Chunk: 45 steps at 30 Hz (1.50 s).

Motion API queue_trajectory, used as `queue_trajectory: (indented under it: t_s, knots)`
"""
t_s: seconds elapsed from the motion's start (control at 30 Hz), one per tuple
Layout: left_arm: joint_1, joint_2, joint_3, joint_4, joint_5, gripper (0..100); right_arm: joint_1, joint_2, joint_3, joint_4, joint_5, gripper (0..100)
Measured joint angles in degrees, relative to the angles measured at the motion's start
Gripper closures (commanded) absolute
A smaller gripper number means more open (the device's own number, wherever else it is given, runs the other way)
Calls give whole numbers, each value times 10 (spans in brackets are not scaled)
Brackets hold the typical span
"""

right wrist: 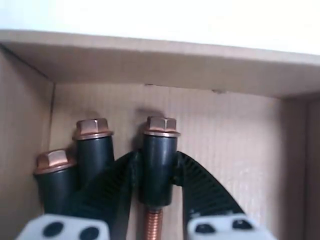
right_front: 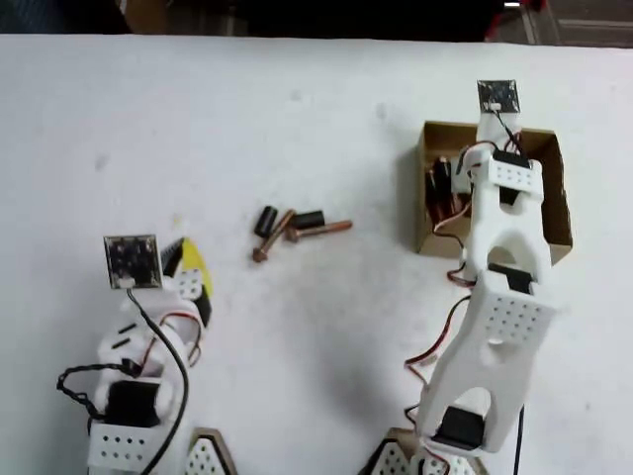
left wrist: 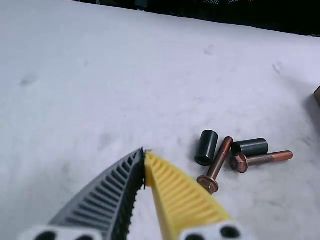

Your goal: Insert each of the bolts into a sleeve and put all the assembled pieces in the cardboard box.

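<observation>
**Two arms at a white table (right_front: 326, 346), viewed from above and from both wrists.** Four loose parts are grouped near the middle of the table, well apart from the cardboard box (right_front: 560, 203), which is set toward the right arm's side.

A first black sleeve (left wrist: 206, 147) is laid on its side, its open end turned toward the left wrist camera. A first copper bolt (left wrist: 216, 169) is laid just beside it, roughly parallel, with the flanged hex head at the nearer end. A second black sleeve (left wrist: 250, 147) is laid crosswise by that bolt's threaded tip. A second copper bolt (left wrist: 261, 159) is laid alongside this sleeve, its head toward the first bolt. Both bolts are outside the sleeves.

The left pincer (left wrist: 144, 154), with one finger grey and one yellow, is held over the table near this group but apart from it. Its fingers are brought together at the tips, with nothing gripped.

The right pincer (right wrist: 157, 167) is lowered inside the cardboard box, whose brown walls are seen around it. Its black fingers (right wrist: 116, 182) are clamped on the held assembled piece (right wrist: 159, 150). This is a black sleeve with a copper hex head at one end and a threaded shank protruding from the other.

A second assembled piece (right wrist: 94, 152) and a third assembled piece (right wrist: 54, 180) are placed side by side in the box corner, just beside the held one. They do not touch it.
</observation>
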State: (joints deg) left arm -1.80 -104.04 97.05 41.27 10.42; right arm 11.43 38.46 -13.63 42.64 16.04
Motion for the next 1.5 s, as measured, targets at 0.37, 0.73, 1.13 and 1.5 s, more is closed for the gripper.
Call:
queue_trajectory:
  t_s: [0.37,0.73,1.13,1.5]
  knots:
    - [0,0,0,0,0,977,-1,0,0,7,-1,869]
    - [0,0,0,0,0,977,0,-41,1,44,-1,872]
    - [0,0,0,0,0,977,-1,-151,1,141,-1,872]
    - [0,0,0,0,0,977,-69,-277,1,272,-1,872]
